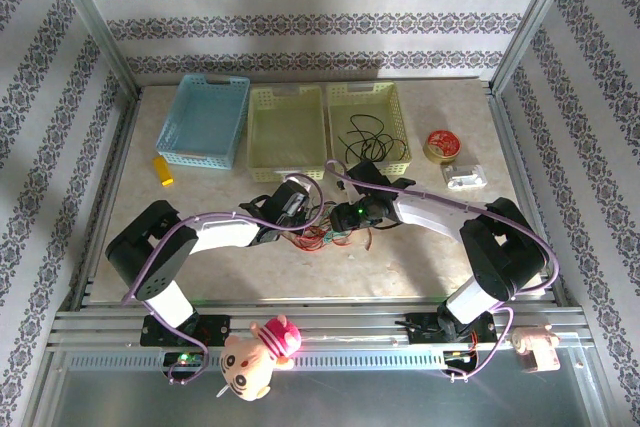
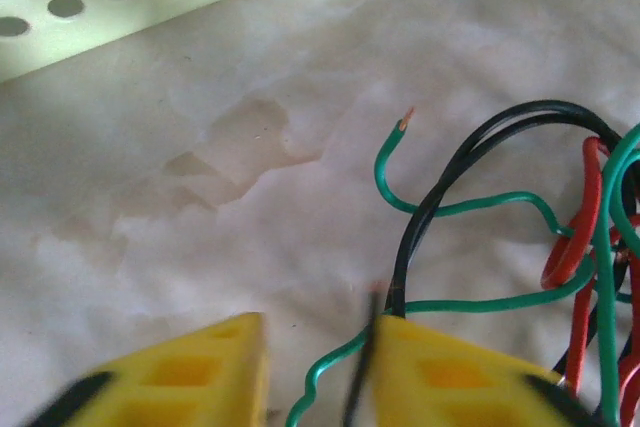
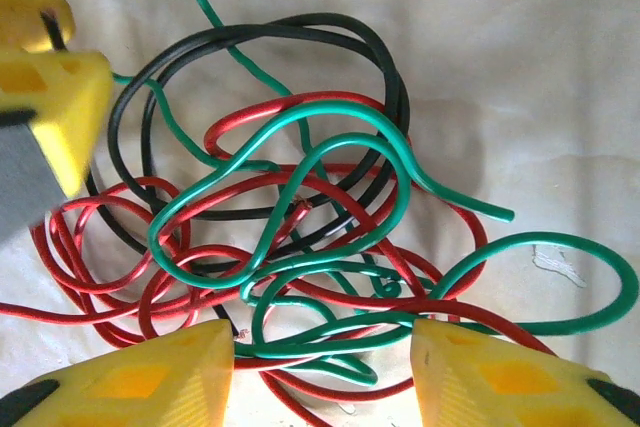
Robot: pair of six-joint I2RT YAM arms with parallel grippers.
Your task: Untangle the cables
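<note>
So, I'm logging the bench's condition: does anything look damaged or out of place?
The red, green and black cables lie tangled in one heap on the table. One green wire's loose end shows bare copper at its tip. Nothing looks spilled or broken.

Two arms bent over tangled cables (image 1: 322, 234) on the counter (image 1: 430, 247).
The left pincer (image 1: 298, 209) and right pincer (image 1: 350, 215) hang close together, the red and green tangle lying just on their near side. Behind stand a blue basket (image 1: 205, 127), a pale yellow basket (image 1: 285, 132) and a second yellow basket (image 1: 403, 132), the last holding a loose black wire (image 1: 366, 143).
</note>
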